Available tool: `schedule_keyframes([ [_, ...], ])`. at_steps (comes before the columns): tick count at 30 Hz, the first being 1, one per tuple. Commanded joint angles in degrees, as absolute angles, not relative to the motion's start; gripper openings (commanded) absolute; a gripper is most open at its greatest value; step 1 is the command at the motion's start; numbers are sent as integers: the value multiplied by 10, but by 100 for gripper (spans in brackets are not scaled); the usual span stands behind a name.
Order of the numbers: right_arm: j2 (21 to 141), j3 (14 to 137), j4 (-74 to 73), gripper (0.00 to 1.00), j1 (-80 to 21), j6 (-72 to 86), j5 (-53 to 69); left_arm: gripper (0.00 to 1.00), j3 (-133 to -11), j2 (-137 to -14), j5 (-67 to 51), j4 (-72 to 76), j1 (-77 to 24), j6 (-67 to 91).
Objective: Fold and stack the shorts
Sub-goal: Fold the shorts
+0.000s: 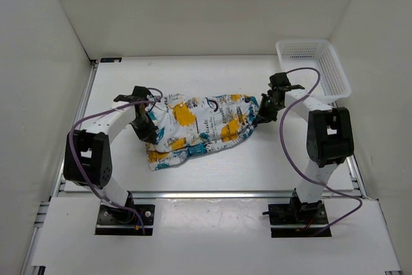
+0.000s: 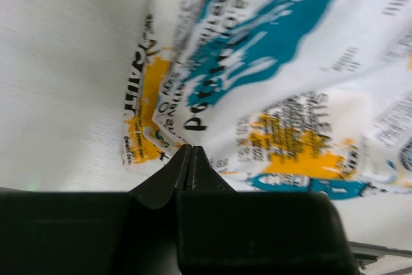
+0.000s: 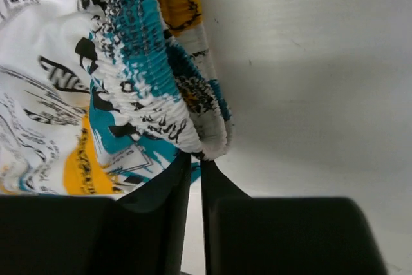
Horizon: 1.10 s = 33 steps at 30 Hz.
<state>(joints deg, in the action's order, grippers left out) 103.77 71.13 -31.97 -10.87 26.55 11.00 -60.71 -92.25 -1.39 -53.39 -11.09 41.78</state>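
Note:
The printed shorts (image 1: 201, 127) are stretched across the middle of the table between my two grippers. My left gripper (image 1: 147, 127) is at their left end. In the left wrist view it (image 2: 190, 150) is shut with the tips pinching a folded hem of the shorts (image 2: 277, 75). My right gripper (image 1: 262, 115) is at their right end. In the right wrist view it (image 3: 196, 157) is almost closed, gripping the gathered elastic waistband of the shorts (image 3: 138, 88) at its corner. A lower flap of the fabric lies on the table at the front left.
A white lattice basket (image 1: 336, 72) stands at the back right, close behind the right arm. White walls enclose the table on the left, back and right. A metal rail (image 1: 206, 194) runs along the near edge.

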Motion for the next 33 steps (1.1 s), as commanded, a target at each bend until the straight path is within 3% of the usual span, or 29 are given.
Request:
schedule_keyframes([
  [1, 1046, 744, -290, 13, -105, 274, 129, 10, -653, -870, 11, -557, -113, 408],
  [3, 1041, 759, -290, 0, -105, 274, 129, 10, -670, -864, 18, -571, -113, 408],
  [12, 976, 854, -358, 0, -116, 268, 108, 10, -864, -819, 35, -698, -113, 381],
  [15, 942, 868, -372, 0, -116, 263, 108, 10, -877, -774, 27, -722, -113, 381],
  [19, 912, 831, -379, 0, -116, 258, 95, 10, -799, -722, 5, -722, -113, 381],
  [21, 918, 800, -374, 17, -116, 258, 95, 10, -736, -716, -15, -690, -113, 387],
  [23, 933, 778, -360, 33, -116, 258, 100, 27, -699, -716, -36, -660, -126, 387],
  [24, 939, 778, -360, 35, -116, 258, 100, 55, -667, -730, -36, -626, -133, 387],
  [25, 953, 773, -353, 40, -116, 258, 100, 69, -652, -739, -36, -612, -139, 387],
  [27, 959, 773, -352, 45, -116, 258, 100, 85, -619, -776, -36, -587, -147, 387],
  [30, 972, 778, -352, 48, -116, 252, 100, 84, -585, -822, -12, -554, -154, 395],
  [33, 977, 778, -352, 48, -116, 252, 95, 72, -579, -850, 6, -540, -154, 407],
])
